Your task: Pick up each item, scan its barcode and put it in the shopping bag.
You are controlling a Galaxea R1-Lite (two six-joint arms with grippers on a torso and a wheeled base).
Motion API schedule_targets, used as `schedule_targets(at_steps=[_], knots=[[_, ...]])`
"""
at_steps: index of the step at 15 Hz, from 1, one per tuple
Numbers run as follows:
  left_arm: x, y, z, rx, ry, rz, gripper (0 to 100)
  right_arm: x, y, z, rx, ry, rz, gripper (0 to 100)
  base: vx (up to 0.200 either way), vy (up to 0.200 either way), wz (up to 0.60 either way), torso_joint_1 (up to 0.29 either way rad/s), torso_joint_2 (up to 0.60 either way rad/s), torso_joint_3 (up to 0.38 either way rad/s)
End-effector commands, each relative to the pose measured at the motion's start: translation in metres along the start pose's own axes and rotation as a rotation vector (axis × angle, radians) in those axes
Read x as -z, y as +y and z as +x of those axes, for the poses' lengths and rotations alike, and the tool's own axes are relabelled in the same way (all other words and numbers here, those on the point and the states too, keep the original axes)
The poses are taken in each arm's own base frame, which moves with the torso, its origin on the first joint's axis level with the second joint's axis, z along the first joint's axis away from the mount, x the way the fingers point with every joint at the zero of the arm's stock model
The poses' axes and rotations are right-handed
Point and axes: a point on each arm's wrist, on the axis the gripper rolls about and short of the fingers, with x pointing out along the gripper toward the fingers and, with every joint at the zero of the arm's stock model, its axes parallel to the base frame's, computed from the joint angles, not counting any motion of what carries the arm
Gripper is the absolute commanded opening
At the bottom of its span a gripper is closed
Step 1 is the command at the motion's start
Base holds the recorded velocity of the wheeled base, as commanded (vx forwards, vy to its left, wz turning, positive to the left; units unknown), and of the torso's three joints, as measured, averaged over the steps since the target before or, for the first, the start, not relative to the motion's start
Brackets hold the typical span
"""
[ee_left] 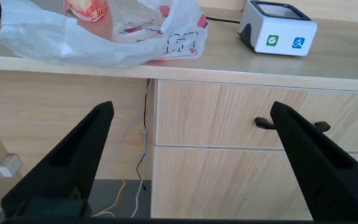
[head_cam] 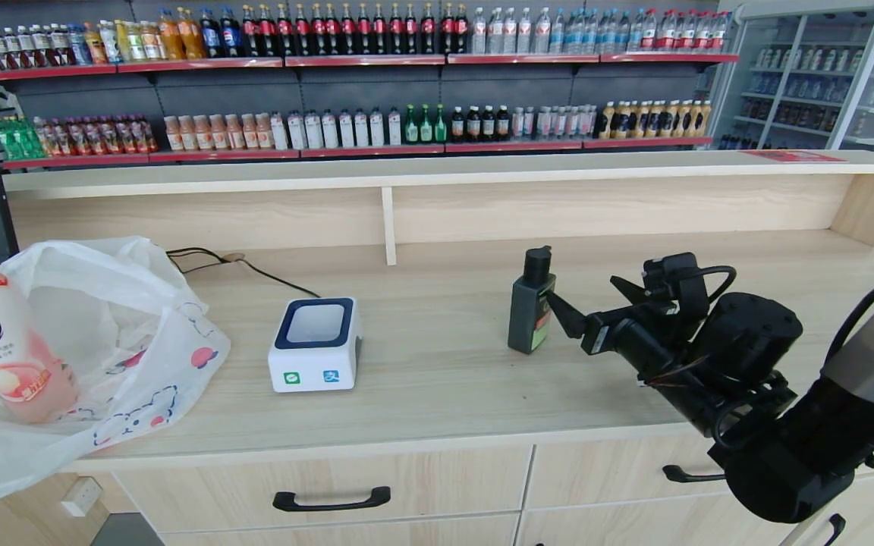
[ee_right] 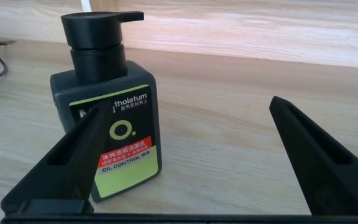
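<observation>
A dark grey pump bottle (head_cam: 531, 303) with a green and red label stands upright on the wooden counter (head_cam: 444, 379), right of centre. My right gripper (head_cam: 583, 292) is open just to its right, one finger close to the bottle's side. In the right wrist view the bottle (ee_right: 114, 118) stands beyond one finger, off to the side of the gap of that gripper (ee_right: 188, 109). A white scanner (head_cam: 315, 345) (ee_left: 278, 31) sits mid-counter. The white shopping bag (head_cam: 103, 318) (ee_left: 104, 43) lies at the left with a pink drink bottle (head_cam: 8, 341) in it. My left gripper (ee_left: 191, 109) is open, low before the drawers.
A black cable (head_cam: 255, 269) runs from the scanner toward the back wall. A raised wooden ledge (head_cam: 437, 174) backs the counter, with drink shelves (head_cam: 346, 61) behind. Drawers with black handles (head_cam: 331, 500) (ee_left: 291, 124) are below. Bare counter lies between scanner and pump bottle.
</observation>
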Motion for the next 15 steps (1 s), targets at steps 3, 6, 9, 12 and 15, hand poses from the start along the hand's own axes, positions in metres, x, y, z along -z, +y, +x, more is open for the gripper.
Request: schedule_targets(at_steps=[3, 6, 9, 12, 15], knots=[[0.000, 0.000, 0.000, 0.000, -0.001, -0.001, 100, 0.003, -0.007, 0.002, 0.020, 0.006, -0.003, 100, 0.000, 0.000, 0.00, 0.000, 0.00, 0.000], [0.000, 0.000, 0.000, 0.000, -0.001, -0.001, 100, 0.005, -0.012, 0.005, 0.031, 0.003, -0.023, 100, 0.000, 0.000, 0.00, 0.000, 0.00, 0.000], [0.000, 0.000, 0.000, 0.000, 0.001, -0.001, 100, 0.009, -0.011, 0.007, 0.027, 0.015, -0.023, 100, 0.000, 0.000, 0.00, 0.000, 0.00, 0.000], [0.000, 0.000, 0.000, 0.000, -0.001, -0.001, 100, 0.011, -0.013, 0.012, 0.031, 0.008, -0.020, 100, 0.000, 0.000, 0.00, 0.000, 0.00, 0.000], [0.000, 0.000, 0.000, 0.000, 0.001, -0.001, 100, 0.016, -0.012, 0.014, 0.023, 0.018, -0.020, 100, 0.000, 0.000, 0.00, 0.000, 0.00, 0.000]])
